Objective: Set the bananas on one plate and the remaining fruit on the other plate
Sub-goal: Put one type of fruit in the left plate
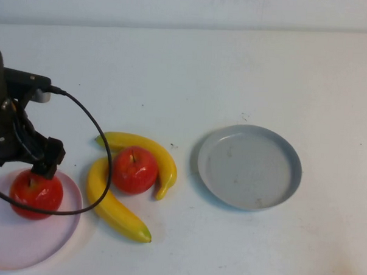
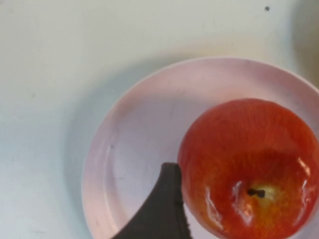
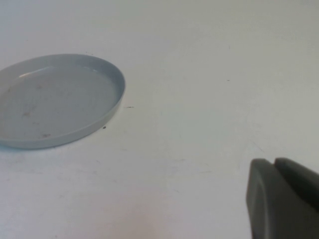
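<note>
My left gripper [image 1: 44,167] is low over the pale pink plate [image 1: 11,242], open at a red apple [image 1: 36,193]. In the left wrist view one dark finger [image 2: 162,209] lies against the apple's [image 2: 249,164] side above the pink plate [image 2: 134,149]; the other finger is out of view. A second red apple [image 1: 134,169] sits on the table between two yellow bananas, one arching behind it [image 1: 152,149], one curving in front [image 1: 110,206]. The grey-blue plate [image 1: 249,166] is bare. My right gripper [image 3: 275,162] is shut and empty, off to one side of the grey-blue plate [image 3: 55,102], and does not show in the high view.
The left arm's black cable [image 1: 103,152] loops down over the nearer banana and the pink plate's edge. The white table [image 1: 235,73] stretches behind the fruit and plates to a back wall.
</note>
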